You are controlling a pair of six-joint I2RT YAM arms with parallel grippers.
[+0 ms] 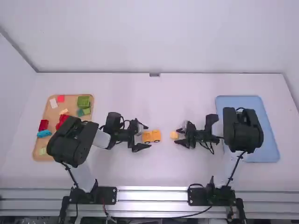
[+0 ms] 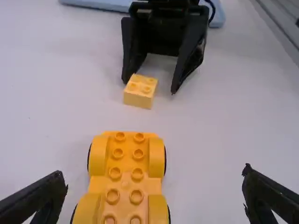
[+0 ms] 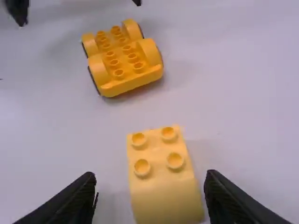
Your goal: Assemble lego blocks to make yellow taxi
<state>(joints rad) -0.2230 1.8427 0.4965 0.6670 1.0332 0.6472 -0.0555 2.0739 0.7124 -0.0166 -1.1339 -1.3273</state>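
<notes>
Left gripper [image 2: 154,171] and right gripper [image 3: 150,177] both spread, the yellow block [image 3: 164,191], at three o'clock from the wheeled base [image 1: 152,136] in the high view, is best centred between the latter gripper's fingers before closure.

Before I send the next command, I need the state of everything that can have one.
Left gripper: open, not gripping the wheeled base.
Right gripper: open, a finger either side of the small block.
Wheeled base: wheels down, studs up and bare.
Small yellow block: studs up, unattached.
Tan tray: holding loose pieces.
Blue tray: partly hidden by the right arm.
</notes>
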